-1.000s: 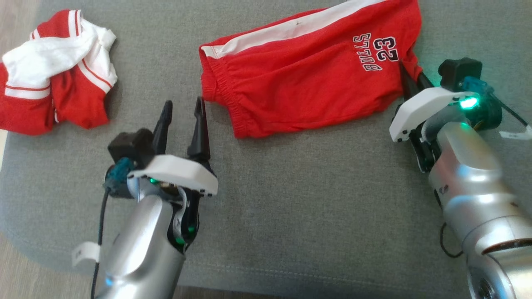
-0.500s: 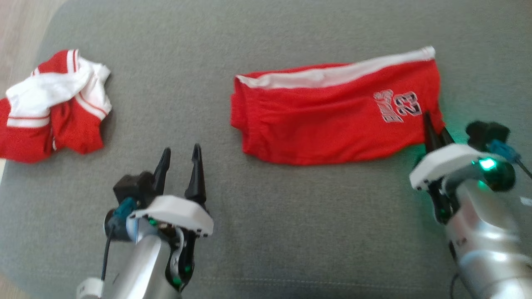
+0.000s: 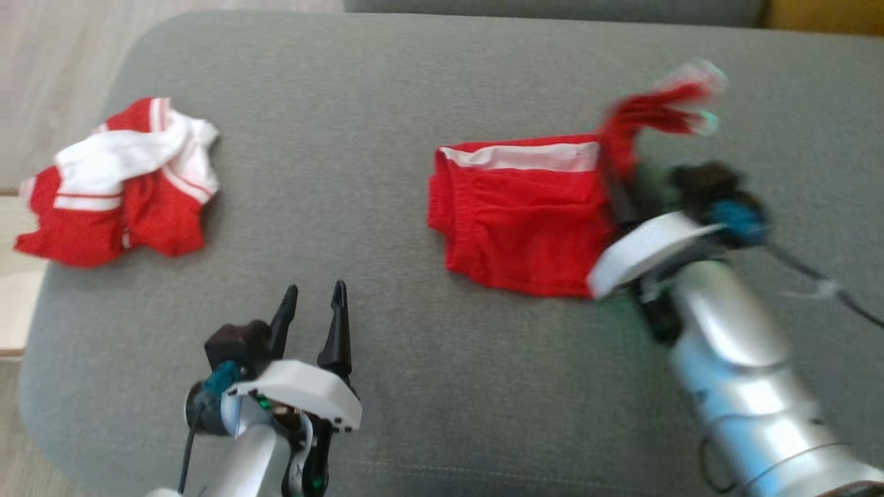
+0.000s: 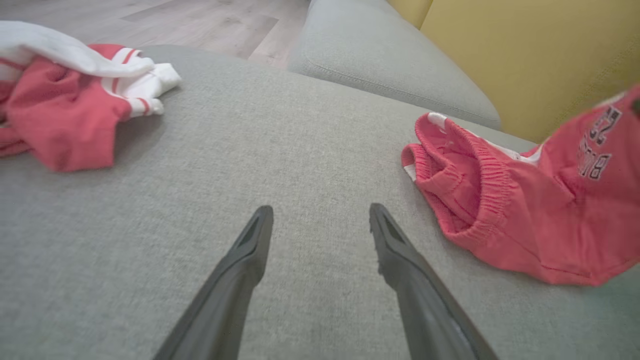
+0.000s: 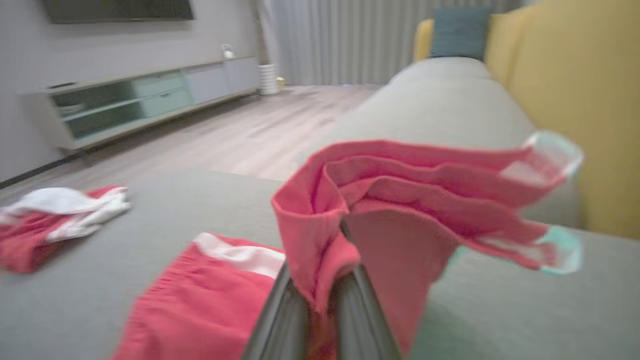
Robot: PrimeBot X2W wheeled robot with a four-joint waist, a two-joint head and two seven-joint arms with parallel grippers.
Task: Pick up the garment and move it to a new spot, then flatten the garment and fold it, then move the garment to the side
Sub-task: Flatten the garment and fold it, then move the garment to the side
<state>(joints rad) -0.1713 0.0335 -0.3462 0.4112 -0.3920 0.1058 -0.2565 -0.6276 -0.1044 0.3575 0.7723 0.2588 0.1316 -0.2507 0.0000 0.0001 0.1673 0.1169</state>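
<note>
Red shorts [image 3: 528, 224] with a white side stripe lie on the grey sofa cushion [image 3: 414, 103], their waistband end flat at the left. My right gripper [image 3: 618, 197] is shut on the shorts' leg end, which is lifted and folding leftward over the rest. In the right wrist view the raised red cloth [image 5: 400, 200] bunches around the closed fingers. The printed number shows on the shorts [image 4: 525, 200] in the left wrist view. My left gripper [image 3: 316, 304] stands open above bare cushion, well left of the shorts, nothing between its fingers [image 4: 250, 250].
A second red-and-white garment [image 3: 124, 183] lies crumpled at the cushion's far left, near its edge. Another grey cushion [image 4: 380, 65] and a yellow sofa back [image 4: 525, 55] lie beyond. Wooden floor [image 3: 55, 69] shows past the left edge.
The head camera has pulled back. My right gripper has lifted the shorts' leg end and carried it left over the garment. The left gripper stays open but has drawn back.
</note>
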